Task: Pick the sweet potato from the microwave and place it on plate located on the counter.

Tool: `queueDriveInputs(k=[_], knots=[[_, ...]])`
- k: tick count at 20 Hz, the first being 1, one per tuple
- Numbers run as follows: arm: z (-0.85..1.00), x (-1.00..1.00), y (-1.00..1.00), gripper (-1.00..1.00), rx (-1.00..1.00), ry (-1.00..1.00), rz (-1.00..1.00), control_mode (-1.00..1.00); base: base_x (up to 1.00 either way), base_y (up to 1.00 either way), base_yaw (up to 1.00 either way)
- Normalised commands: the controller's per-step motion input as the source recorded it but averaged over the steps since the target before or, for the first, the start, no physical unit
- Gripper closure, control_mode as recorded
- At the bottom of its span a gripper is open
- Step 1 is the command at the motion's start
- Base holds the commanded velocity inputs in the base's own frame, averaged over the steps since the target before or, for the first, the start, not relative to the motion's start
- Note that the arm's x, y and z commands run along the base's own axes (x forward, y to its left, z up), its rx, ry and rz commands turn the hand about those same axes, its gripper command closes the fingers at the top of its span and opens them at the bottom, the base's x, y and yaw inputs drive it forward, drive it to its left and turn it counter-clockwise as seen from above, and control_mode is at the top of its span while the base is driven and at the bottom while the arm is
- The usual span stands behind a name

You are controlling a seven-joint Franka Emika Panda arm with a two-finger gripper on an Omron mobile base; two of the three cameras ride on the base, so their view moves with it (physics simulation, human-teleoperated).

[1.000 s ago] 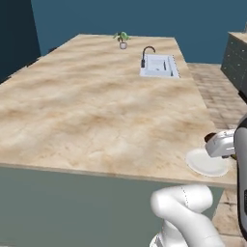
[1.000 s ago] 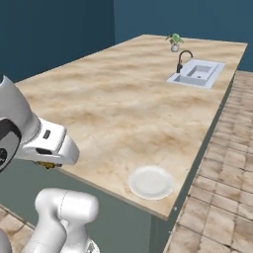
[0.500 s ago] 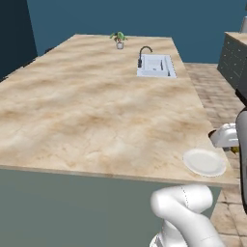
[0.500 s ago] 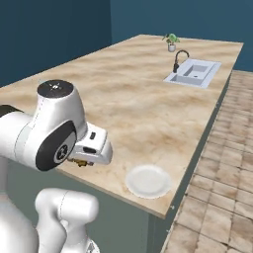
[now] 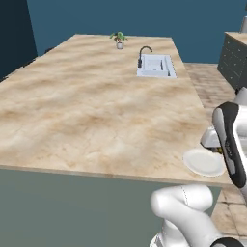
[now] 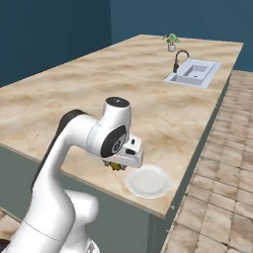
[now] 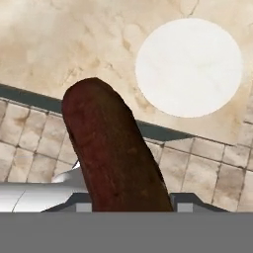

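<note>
In the hand view, the dark reddish-brown sweet potato [image 7: 113, 148] stands large between my fingers. My gripper [image 6: 116, 166] is shut on it, low over the beige counter [image 6: 123, 84] near its front edge. The tip of the sweet potato [image 6: 114, 169] peeks out under the hand. The white round plate [image 6: 148, 181] lies on the counter just right of the gripper, apart from it. In the hand view the plate [image 7: 189, 66] is at the upper right, and it also sits by the counter's near right corner [image 5: 203, 161]. The microwave is out of view.
A steel sink [image 5: 155, 66] with a black tap [image 5: 142, 50] and a small potted plant [image 5: 118, 39] sit at the counter's far end. Tiled floor [image 6: 222, 163] runs along the right of the counter. A dark cabinet [image 5: 234, 58] stands at the far right.
The arm has swung right across the front of the counter, carrying the sweet potato from beyond the counter's near edge to just beside the plate. The plate has not moved.
</note>
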Motion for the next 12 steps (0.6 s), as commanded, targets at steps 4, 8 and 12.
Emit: queueDriveInputs(k=[4,8,12], knots=[[-0.81,0.99,-0.61,1.00,0.03,0.11,0.00,-1.00,0.00,0.00,0.00],[-0.66,0.68,-0.44,1.00,0.00,0.04,0.00,-1.00,0.00,0.00,0.00],[-0.68,0.69,-0.37,1.00,0.00,0.01,0.01,-1.00,0.00,0.00,0.00]])
